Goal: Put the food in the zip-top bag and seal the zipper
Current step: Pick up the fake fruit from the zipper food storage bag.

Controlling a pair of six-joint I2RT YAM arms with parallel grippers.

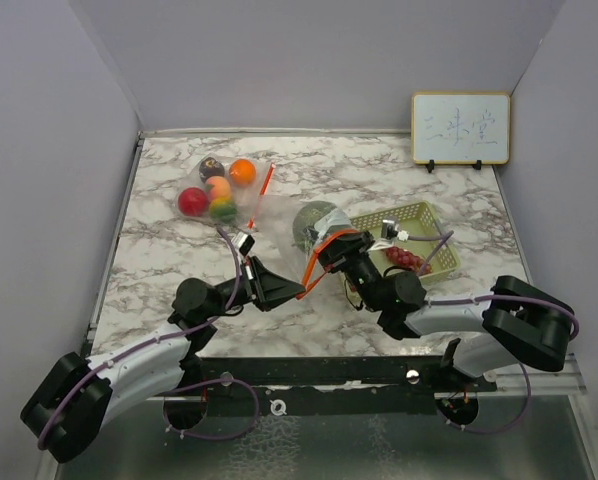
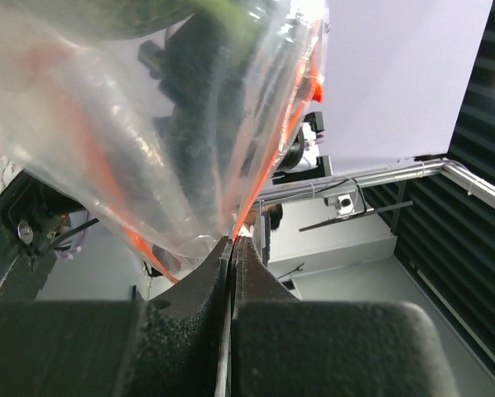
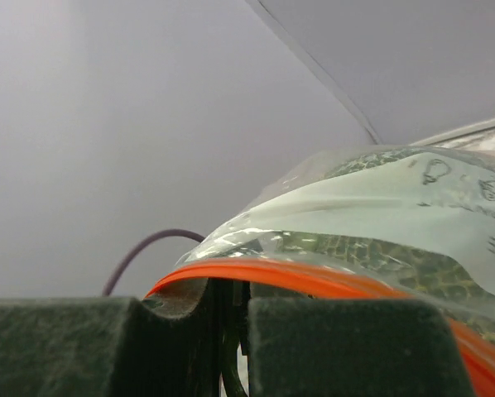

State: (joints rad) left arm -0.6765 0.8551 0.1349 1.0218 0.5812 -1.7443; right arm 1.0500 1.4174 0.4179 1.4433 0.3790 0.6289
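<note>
Because the large green netted melon (image 1: 312, 222) already lies inside the clear zip-top plastic bag (image 1: 301, 250), both arms hold the bag's orange zipper strip (image 1: 311, 272) rather than any fruit. The left gripper (image 1: 287, 288) is clenched on the near end of the strip; its wrist view shows the jaws pressed together with film and orange edge caught between them. The right gripper (image 1: 331, 252) is likewise clenched on the strip, close against the melon, and its wrist view shows the strip arching over the pinched jaws. Gripping at two separate points probably keeps the mouth stretched so that the zipper halves line up for pressing.

A bunch of small red grapes (image 1: 404, 258) lies in the pale green mesh basket (image 1: 434, 225), outside the bag. A red apple (image 1: 191, 201), an orange (image 1: 242, 172), a dark purple fruit (image 1: 211, 168) and a yellow-peach fruit (image 1: 217, 187) cluster at the far left of the marbled white worktop (image 1: 159, 270). They lie in a separate clear bag, not in the melon's.
</note>
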